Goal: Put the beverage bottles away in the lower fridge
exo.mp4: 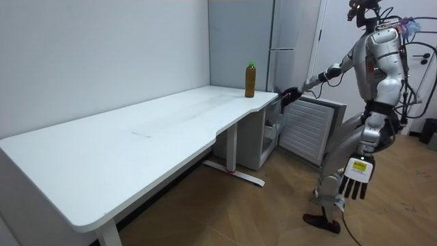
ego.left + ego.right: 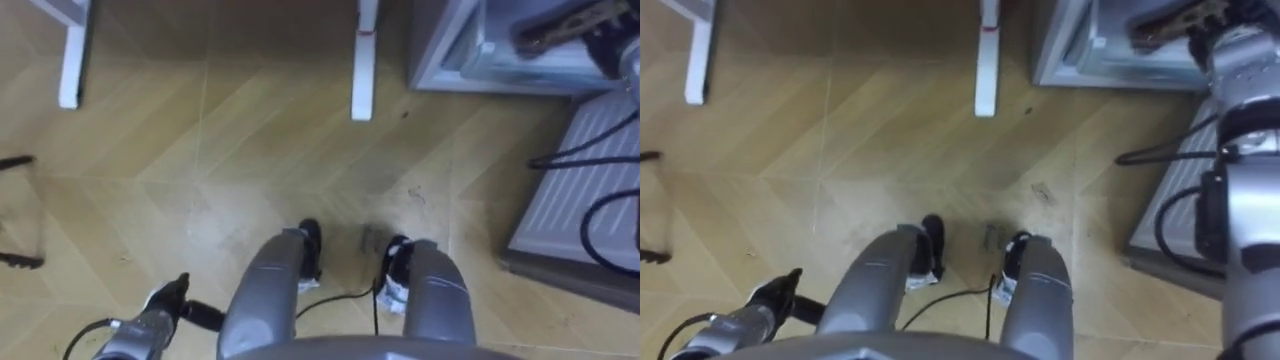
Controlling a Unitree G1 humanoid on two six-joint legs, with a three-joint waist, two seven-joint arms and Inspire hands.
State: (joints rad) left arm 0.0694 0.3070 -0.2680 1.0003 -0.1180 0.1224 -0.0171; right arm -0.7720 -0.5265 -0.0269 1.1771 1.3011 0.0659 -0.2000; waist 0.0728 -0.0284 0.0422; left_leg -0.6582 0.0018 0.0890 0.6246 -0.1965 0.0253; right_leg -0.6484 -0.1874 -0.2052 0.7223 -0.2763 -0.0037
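Drink bottles [image 1: 250,80]: two seen, one at the right hand, the other with brown contents, green cap, upright at the far end of the white worktop [image 1: 136,137], close to the edge nearest the fridge [image 1: 240,41]. Not held by either hand. Judgement: parked there for a short carry to the fridge.

Lower fridge door [image 1: 305,130]: swung open, ribbed inner face toward the robot. Compartment behind it is partly visible in the eye views; contents cannot be made out.

Robot: stands on the wood floor [image 2: 250,150] just beside the open door, worktop end to its front.

Right hand [image 1: 289,94]: arm stretched fwd, hand over the open drawer of the lower fridge, at a brown bottle. Whether it touches the door cannot be told; state of its fingers cannot be told. Judgement: arm is out to put a brown bottle into the lower fridge drawer.

Left hand [image 1: 356,180]: hangs beside the thigh, fingers spread and relaxed, holding nothing. Idle.

Task status, judged: door ready, worktop bottle not yet picked up or stowed.

Writing: none legible on the bottles; no readable markings on fridge or worktop
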